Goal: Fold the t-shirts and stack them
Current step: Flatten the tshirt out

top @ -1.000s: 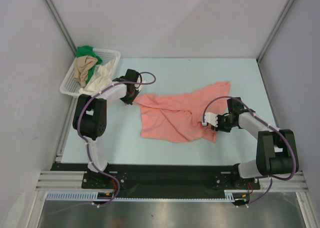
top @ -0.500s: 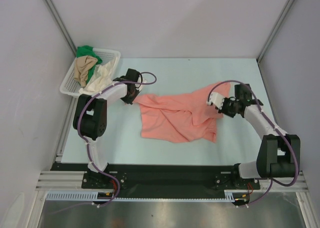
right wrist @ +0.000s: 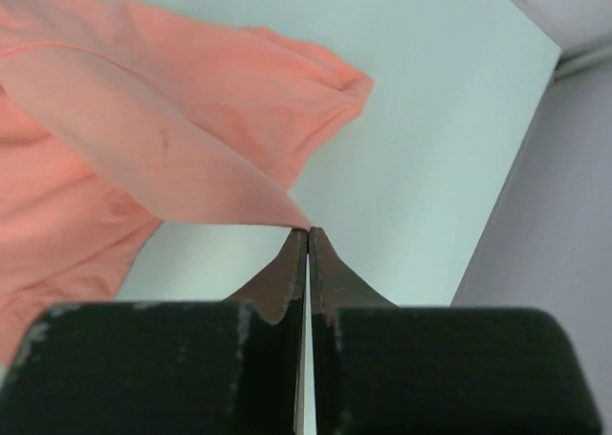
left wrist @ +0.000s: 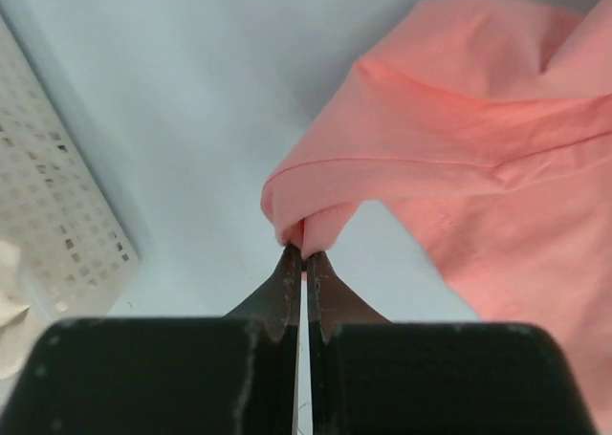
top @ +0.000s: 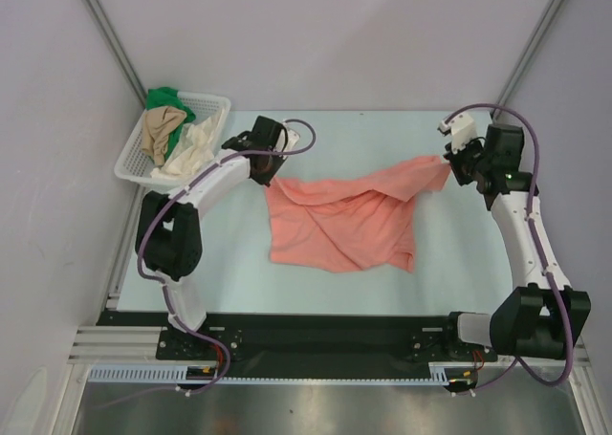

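Observation:
A salmon-pink t-shirt [top: 344,215] lies crumpled across the middle of the table, stretched between both arms. My left gripper [top: 265,180] is shut on its left edge; the left wrist view shows a pinched fold [left wrist: 306,227] at the fingertips [left wrist: 304,253]. My right gripper [top: 450,164] is shut on the shirt's far right corner, lifted off the table; in the right wrist view the cloth [right wrist: 163,139] tapers to a point at the tips [right wrist: 308,230]. Green [top: 164,98], tan [top: 161,129] and cream [top: 196,141] t-shirts sit in the basket.
The white lattice basket [top: 131,163] stands at the back left beside the left arm, its wall [left wrist: 48,215] showing in the left wrist view. Grey side walls and metal posts close in the table on left and right.
My right gripper shut on the shirt's right part and carried it up and to the far right, pulling the cloth out. The left gripper moved slightly back and right with its edge.

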Available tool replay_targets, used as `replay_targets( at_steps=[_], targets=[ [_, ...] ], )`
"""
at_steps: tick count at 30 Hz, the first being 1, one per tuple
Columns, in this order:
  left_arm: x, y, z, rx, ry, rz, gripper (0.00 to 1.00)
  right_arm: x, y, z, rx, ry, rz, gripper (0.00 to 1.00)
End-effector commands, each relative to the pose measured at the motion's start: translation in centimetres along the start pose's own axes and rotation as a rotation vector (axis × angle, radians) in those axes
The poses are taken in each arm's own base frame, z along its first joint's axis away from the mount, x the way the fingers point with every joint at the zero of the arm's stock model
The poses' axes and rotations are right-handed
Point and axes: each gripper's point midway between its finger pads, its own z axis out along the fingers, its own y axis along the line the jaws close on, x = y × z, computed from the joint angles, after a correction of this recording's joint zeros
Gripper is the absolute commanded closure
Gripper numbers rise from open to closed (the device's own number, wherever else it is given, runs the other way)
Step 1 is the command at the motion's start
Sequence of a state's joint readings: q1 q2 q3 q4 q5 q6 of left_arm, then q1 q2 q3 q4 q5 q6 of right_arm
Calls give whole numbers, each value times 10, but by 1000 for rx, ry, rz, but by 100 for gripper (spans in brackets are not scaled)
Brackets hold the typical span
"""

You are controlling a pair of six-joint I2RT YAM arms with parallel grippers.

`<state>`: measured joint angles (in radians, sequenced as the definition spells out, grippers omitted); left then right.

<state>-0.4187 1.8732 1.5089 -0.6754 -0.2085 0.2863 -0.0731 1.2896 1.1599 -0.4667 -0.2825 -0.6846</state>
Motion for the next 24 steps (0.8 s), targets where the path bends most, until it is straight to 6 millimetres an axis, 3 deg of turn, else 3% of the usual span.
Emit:
replay_targets(
  at_steps=[1,6,9,10,13,17,19,20,24],
  targets=[
    [-46,5,-64,18,-181,-67,100,-30,-30,-36,123,-79,190,100],
    [-57,6,-114,-18,-260,3,99,-70,-69,-71,215,-219,330,100],
    [-59,11,-132,-57,-291,27,99,-86,-82,-81,227,-256,418,100],
    [-60,14,-142,-64,-315,26,100,-102,-91,-93,245,-295,420,100],
    [-63,19,-163,-63,-352,40,99,-120,-96,-104,240,-333,457,100],
    [-75,29,-198,-78,-423,32,100,-160,-103,-140,246,-433,431,100],
    [-82,33,-214,-74,-461,25,100,-171,-105,-152,253,-459,420,100],
    [-88,37,-233,-78,-504,21,100,-186,-108,-170,274,-501,399,100],
    [-101,46,-283,-75,-633,3,100,-211,-109,-214,329,-587,345,100]
  ],
)
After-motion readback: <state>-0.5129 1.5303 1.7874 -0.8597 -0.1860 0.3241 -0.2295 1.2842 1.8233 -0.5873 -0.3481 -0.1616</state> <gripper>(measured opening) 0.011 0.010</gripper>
